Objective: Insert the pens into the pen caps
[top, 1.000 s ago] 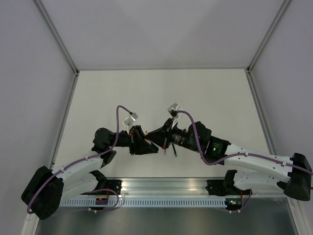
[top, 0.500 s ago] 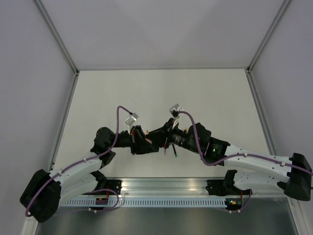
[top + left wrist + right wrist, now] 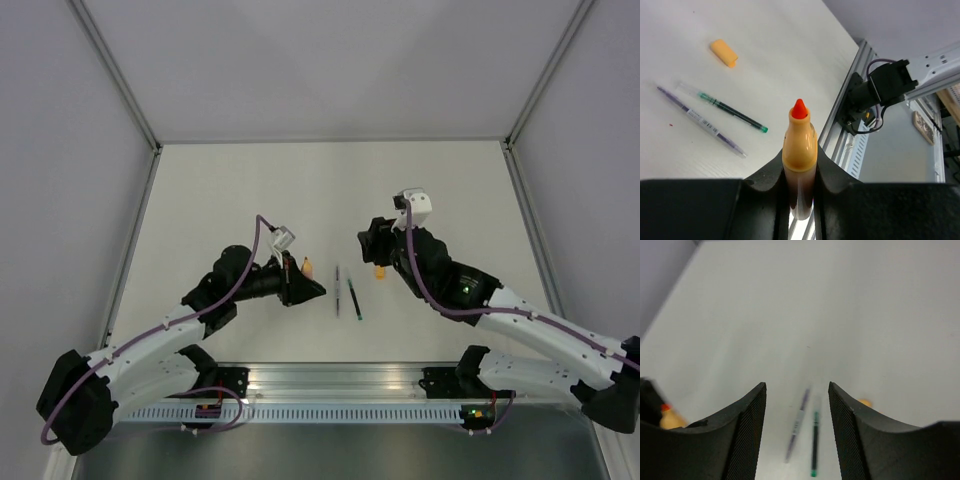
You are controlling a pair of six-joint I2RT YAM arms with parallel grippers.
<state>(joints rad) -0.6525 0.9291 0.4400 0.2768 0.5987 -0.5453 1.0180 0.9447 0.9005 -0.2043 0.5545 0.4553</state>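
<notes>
Left jaws closed tight on the orange-ended pen (image 3: 800, 150). Its body sits pinched between them and the bare orange tip pokes out past the jaw ends, uncapped. From above, this pen (image 3: 307, 266) is held over the bench (image 3: 250, 180), left of centre.

Just right of it, two more pens lie flat on the bench between the two arms: the grey-silver pen (image 3: 338, 288) and the dark pen with the green end (image 3: 352, 298). They lie side by side, roughly parallel, just beside each other and not touching, the green end toward the near edge. Nothing grips either one.

Further right and slightly farther back lies the orange cap (image 3: 380, 271), on its side, apart from both loose pens and well apart from the held pen.

Right jaws are spread open and empty, hanging over the bench just behind the cap. The right wrist view shows the two loose pens in the gap between them and the cap (image 3: 865, 402) at the edge of the right-hand jaw.
</notes>
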